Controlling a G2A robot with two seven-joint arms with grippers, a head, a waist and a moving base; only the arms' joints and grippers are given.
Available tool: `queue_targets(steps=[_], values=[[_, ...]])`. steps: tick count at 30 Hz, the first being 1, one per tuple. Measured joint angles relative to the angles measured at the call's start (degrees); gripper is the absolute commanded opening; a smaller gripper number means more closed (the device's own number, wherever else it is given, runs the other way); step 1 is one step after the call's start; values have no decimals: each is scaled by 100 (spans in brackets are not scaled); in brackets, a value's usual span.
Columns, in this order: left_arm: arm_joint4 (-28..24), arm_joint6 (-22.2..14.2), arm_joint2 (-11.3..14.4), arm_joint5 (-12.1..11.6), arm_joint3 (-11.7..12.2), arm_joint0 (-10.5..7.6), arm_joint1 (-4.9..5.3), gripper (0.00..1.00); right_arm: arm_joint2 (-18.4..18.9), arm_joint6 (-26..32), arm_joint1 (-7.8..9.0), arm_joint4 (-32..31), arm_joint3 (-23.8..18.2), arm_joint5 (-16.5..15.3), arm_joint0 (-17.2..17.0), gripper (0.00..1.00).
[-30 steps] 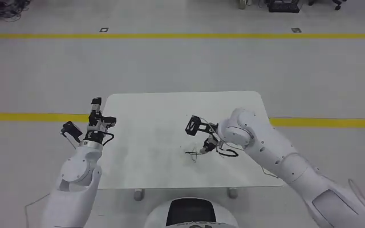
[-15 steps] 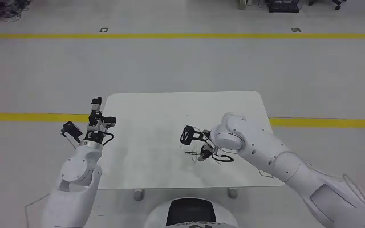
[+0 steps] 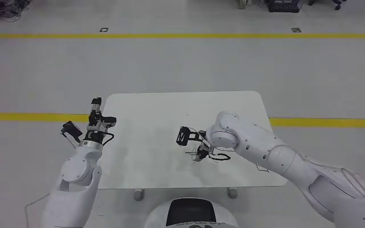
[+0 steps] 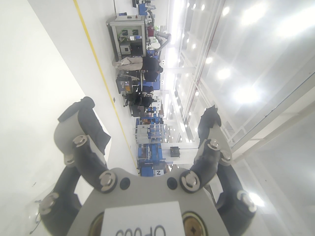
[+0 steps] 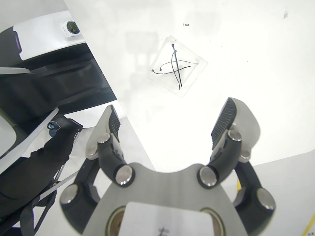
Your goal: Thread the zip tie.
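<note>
Right gripper (image 5: 169, 114), fingers spread and empty, hangs over the white table (image 5: 221, 25). Black zip ties (image 5: 176, 66) lie crossed in a clear tray (image 5: 190, 78) on the table, near this gripper and not touched by it. Left gripper (image 4: 147, 110), likewise spread and empty, is at the table's left edge, well apart from the tray.

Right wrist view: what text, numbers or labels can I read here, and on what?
Label behind the right pincer: cut off by the frame edge, unreadable.
Zip ties, tray, table: no print.
</note>
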Motion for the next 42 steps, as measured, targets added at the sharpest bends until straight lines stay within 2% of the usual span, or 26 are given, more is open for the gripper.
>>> queue_targets(steps=[4,10,34,37,42], values=[[0,0,0,0,0,0,0,100,6,-15,2,-13,19,0,-6,100],[0,0,0,0,0,0,0,100,-130,-402,-18,-66,397,0,57,100],[0,0,0,0,0,0,0,100,-315,-599,-55,-128,432,0,8,100],[0,0,0,0,0,0,0,100,-413,-831,-119,-134,676,0,-22,100],[0,0,0,0,0,0,0,100,-628,-976,-258,63,999,0,121,100]])
